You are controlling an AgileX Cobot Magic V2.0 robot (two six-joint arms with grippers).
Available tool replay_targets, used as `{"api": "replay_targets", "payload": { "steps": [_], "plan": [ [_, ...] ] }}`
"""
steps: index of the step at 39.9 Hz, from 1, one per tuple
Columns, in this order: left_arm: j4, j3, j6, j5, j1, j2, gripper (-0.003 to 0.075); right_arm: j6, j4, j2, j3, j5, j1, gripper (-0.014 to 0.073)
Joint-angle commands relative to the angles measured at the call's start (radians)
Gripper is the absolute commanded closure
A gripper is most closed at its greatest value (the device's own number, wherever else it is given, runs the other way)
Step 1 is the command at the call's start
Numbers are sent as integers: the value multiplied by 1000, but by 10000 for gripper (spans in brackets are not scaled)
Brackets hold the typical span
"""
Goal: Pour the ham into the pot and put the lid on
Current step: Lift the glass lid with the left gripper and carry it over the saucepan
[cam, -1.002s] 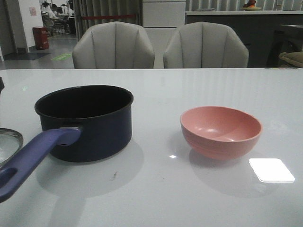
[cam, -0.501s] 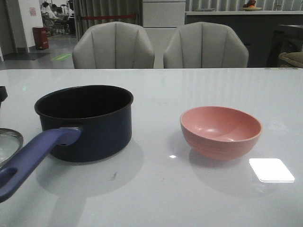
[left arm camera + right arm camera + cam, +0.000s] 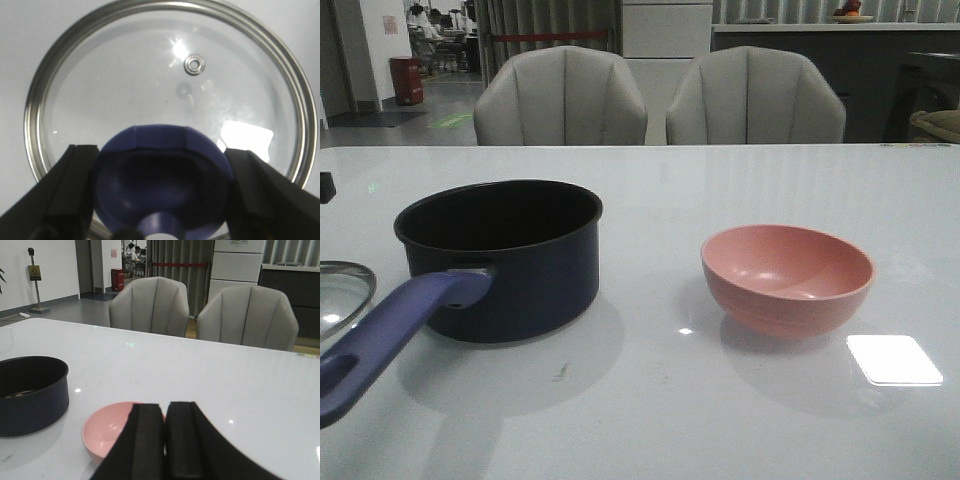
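The dark navy pot (image 3: 500, 255) stands left of centre, its purple-blue handle (image 3: 390, 330) pointing to the front left. A faint orange speck (image 3: 19, 394) low inside the pot may be the ham. The pink bowl (image 3: 787, 278) to the right looks empty. The glass lid (image 3: 165, 75) sits at the table's far left edge (image 3: 342, 295). My left gripper (image 3: 161, 151) is shut on the lid's blue knob (image 3: 162, 170). My right gripper (image 3: 165, 407) is shut and empty, on the near side of the bowl (image 3: 107, 427), and is out of the front view.
Two grey chairs (image 3: 560, 100) stand behind the table's far edge. A bright light patch (image 3: 893, 360) lies on the white table to the front right of the bowl.
The lid at the left edge has shifted slightly up and to the right. The dark bit of my left arm above it moved a little. Pot and bowl have not moved.
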Motion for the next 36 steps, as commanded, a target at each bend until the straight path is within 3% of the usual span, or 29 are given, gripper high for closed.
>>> {"api": "replay_targets", "payload": {
  "steps": [1, 15, 36],
  "plan": [
    [-13, -71, -12, -8, 0, -80, 514, -8, 12, 10, -26, -84, 1, 445],
    [0, -281, 106, 85, -51, -167, 514, -8, 12, 10, -26, -84, 1, 445],
    [17, -436, 176, 184, -437, -89, 514, -8, 12, 10, -26, -84, 1, 445]
  ]
}}
